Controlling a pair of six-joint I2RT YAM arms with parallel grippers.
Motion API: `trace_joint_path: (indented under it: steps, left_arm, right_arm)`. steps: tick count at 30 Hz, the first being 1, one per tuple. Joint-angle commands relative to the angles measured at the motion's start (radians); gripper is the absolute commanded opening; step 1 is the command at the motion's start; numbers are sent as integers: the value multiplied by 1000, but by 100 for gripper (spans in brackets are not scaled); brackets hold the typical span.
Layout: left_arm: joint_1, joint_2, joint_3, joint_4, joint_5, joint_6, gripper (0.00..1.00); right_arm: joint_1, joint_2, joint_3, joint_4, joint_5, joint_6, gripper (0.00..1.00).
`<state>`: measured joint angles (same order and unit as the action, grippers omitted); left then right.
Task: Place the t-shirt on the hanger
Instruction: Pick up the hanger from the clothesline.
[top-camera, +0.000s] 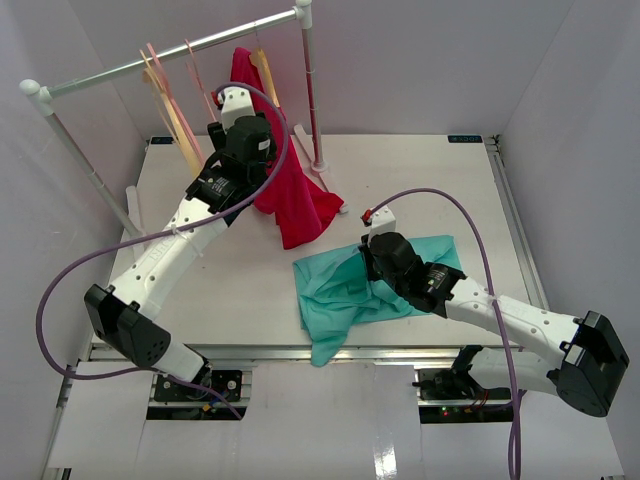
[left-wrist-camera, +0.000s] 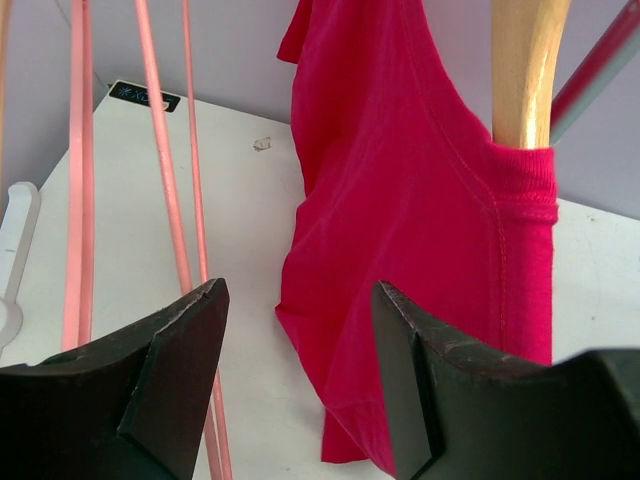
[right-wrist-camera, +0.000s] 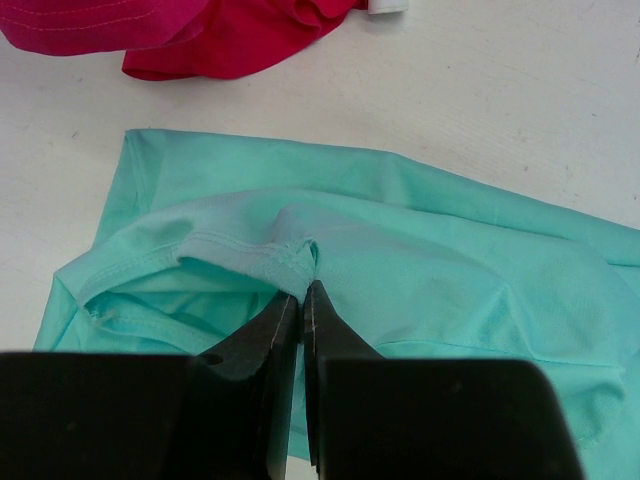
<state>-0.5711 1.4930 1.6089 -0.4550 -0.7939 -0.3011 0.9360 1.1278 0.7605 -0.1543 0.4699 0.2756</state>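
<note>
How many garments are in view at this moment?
2. The teal t-shirt lies crumpled at the near side of the table; the red garment hangs on a wooden hanger from the rail, back left. None appears hidden.

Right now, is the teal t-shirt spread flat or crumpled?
Crumpled, not flat: the t-shirt lies in folds on the table, its collar pinched in the right gripper.
</note>
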Motion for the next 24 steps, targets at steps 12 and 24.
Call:
trace_joint_path:
  steps: [12,24]
  left_arm:
    - [4,-100,10,22,-23,72,68]
    - [19,-81,-48,11,-84,53,70]
  right_arm:
    - [-3,-5,-1,36,-3,-21,8]
    - [-3,7,3,38,-34,-25,8]
